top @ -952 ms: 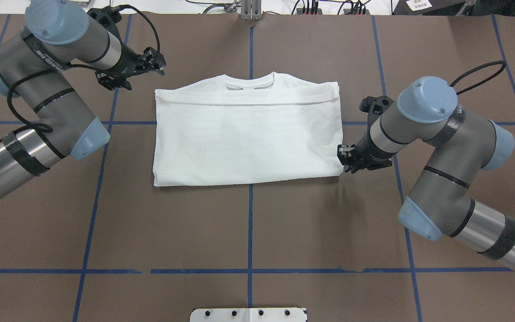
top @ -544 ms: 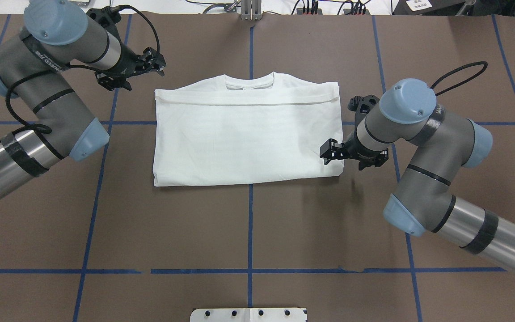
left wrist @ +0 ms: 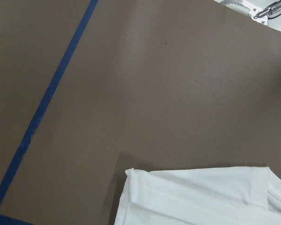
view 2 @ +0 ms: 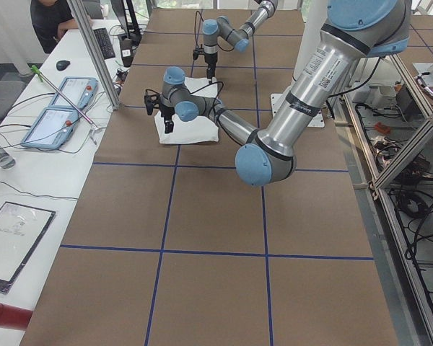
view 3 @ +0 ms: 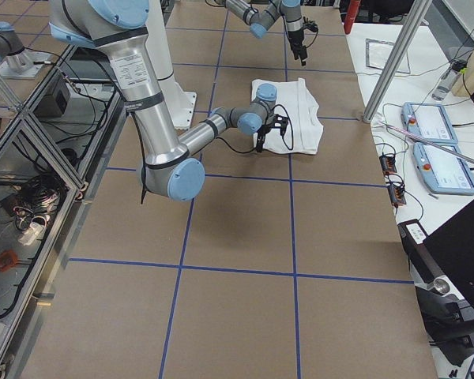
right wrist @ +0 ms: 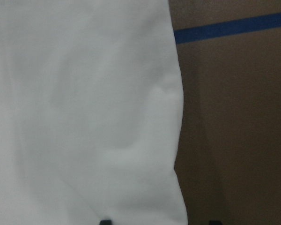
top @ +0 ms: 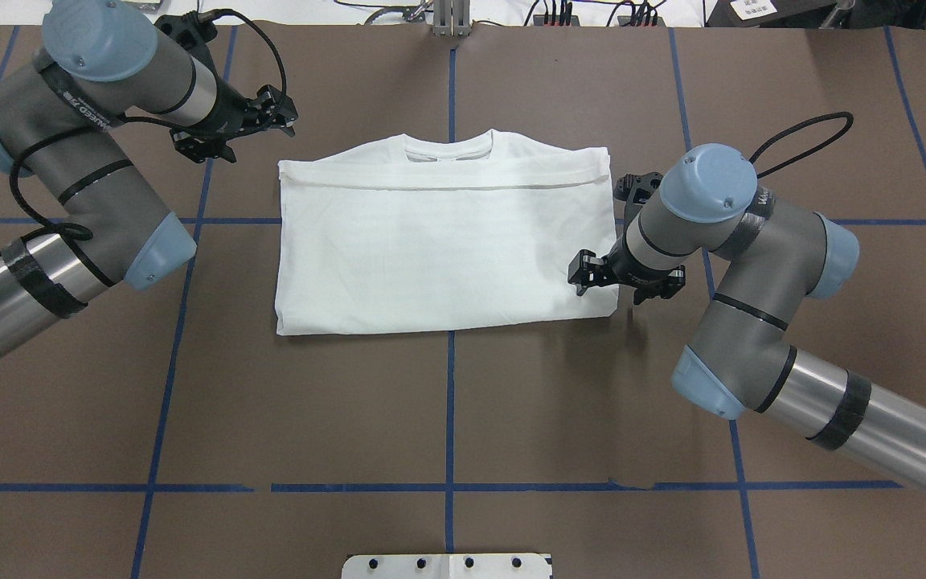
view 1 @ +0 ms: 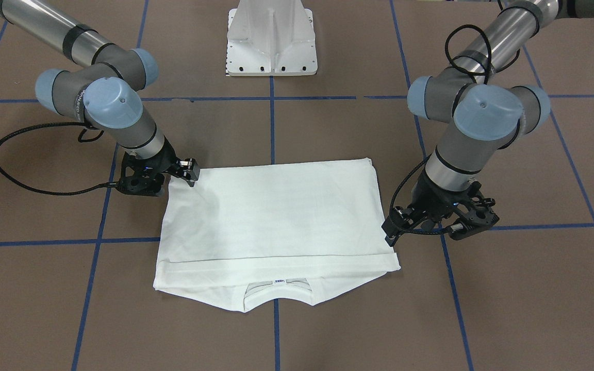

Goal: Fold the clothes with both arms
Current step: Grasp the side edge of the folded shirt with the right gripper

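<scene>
The clothes are one white shirt folded into a flat rectangle on the brown table, with the ribbed collar on the side away from the robot base. My right gripper hangs low over the shirt's near right corner, also seen in the front view. The right wrist view shows its two fingertips wide apart, so it is open, above the shirt's edge. My left gripper looks open and holds nothing, just outside the far left corner.
The white pedestal base stands at the robot's side of the table. Blue tape lines cross the brown surface. A black cable loop hangs off the right arm. Control tablets and a person sit beyond the far edge.
My right gripper has moved from just outside the shirt's right edge inward, over the near right corner. The left arm has barely moved and the shirt lies as before.
</scene>
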You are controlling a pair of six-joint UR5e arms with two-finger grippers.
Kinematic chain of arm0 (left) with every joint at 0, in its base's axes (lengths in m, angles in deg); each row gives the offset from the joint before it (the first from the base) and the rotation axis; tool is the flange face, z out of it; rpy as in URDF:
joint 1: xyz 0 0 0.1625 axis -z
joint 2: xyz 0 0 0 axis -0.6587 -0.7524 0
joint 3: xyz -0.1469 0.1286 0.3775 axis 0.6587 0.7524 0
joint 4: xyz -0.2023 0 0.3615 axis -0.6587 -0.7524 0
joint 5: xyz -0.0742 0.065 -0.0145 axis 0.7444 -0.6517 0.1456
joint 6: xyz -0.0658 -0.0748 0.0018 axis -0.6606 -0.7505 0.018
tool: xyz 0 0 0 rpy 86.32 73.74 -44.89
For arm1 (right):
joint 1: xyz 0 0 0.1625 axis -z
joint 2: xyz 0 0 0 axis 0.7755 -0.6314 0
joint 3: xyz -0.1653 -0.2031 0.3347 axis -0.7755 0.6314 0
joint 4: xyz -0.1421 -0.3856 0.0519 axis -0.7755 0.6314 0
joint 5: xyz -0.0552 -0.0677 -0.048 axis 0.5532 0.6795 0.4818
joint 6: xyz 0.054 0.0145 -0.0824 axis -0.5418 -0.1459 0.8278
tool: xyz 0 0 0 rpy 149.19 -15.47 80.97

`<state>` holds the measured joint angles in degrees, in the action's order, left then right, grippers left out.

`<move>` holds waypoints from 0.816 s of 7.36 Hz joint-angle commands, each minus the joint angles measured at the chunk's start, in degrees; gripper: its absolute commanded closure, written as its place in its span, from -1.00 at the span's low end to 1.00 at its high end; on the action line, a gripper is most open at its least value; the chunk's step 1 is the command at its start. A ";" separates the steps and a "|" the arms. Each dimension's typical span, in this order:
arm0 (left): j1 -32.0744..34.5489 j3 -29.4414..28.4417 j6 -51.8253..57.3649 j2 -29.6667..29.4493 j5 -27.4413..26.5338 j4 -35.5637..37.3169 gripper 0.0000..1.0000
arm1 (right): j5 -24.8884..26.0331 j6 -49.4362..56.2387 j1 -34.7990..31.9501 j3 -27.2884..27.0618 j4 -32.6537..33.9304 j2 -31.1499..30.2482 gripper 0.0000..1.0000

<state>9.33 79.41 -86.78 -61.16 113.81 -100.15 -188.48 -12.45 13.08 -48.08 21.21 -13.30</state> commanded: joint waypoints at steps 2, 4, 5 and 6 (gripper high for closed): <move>0.01 0.01 0.09 0.33 0.00 -0.18 -1.00 | -0.06 -0.06 0.15 -0.37 -0.01 -0.48 1.00; 0.00 0.01 0.00 0.15 -0.79 -0.18 -1.00 | -0.41 -0.06 -0.28 -2.46 0.78 -0.74 1.00; 0.01 0.10 -0.09 0.15 -0.88 -0.09 -1.00 | -0.84 0.03 -1.24 -5.00 0.96 -2.48 1.00; -0.08 0.88 -0.09 0.15 -0.88 0.00 -1.00 | -0.59 0.03 -1.34 -9.38 0.79 -7.63 1.00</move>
<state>9.30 79.68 -86.83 -60.99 113.04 -100.25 -189.09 -12.45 12.20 -52.99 21.97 -16.35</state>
